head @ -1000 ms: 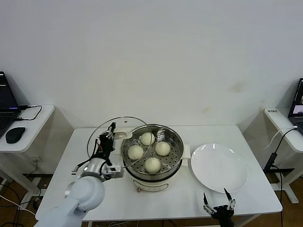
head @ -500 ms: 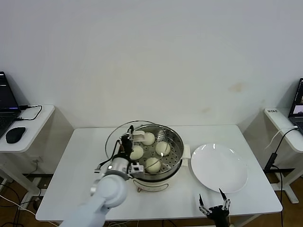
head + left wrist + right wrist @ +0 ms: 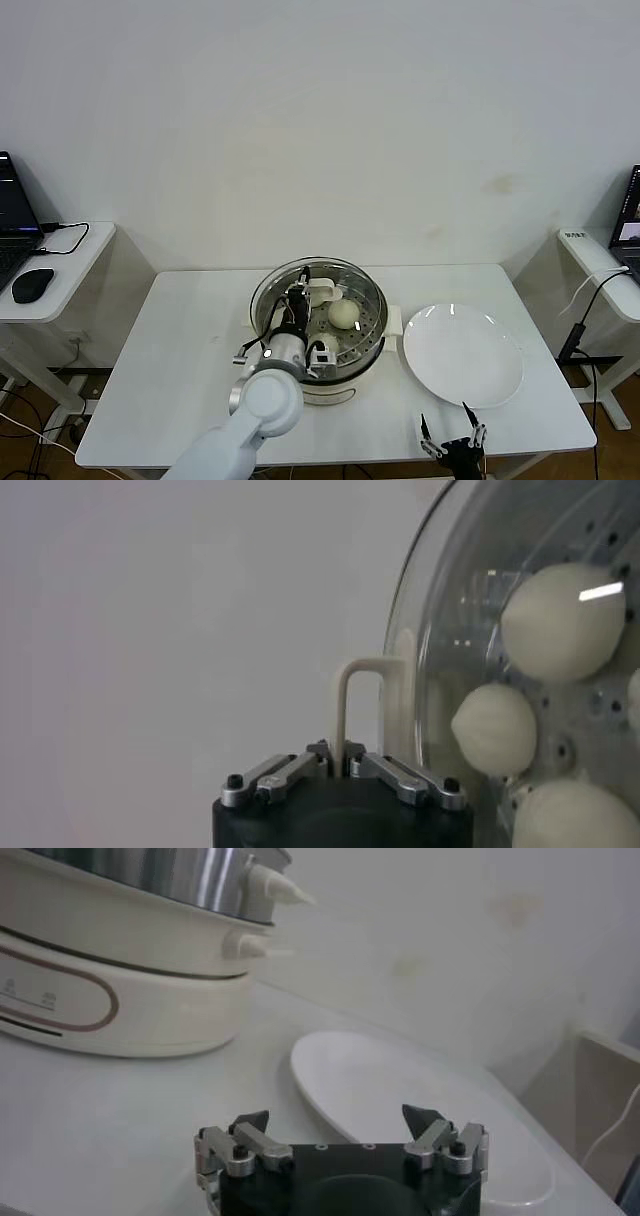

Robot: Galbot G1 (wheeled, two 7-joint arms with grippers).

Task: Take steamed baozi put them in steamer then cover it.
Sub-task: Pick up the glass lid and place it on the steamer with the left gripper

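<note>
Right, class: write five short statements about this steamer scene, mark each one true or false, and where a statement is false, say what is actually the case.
1. The left pincer grips the cover by its handle. True.
2. The cover is lying flat on the table, clear of the steamer. False: it is held over the steamer.
3. Steamed baozi sit on the perforated tray inside the steamer. True.
4. The white plate has buns on it. False: the plate is bare.
5. The right pincer is shut on the plate's rim. False: it is open near the table's front edge, holding nothing.
</note>
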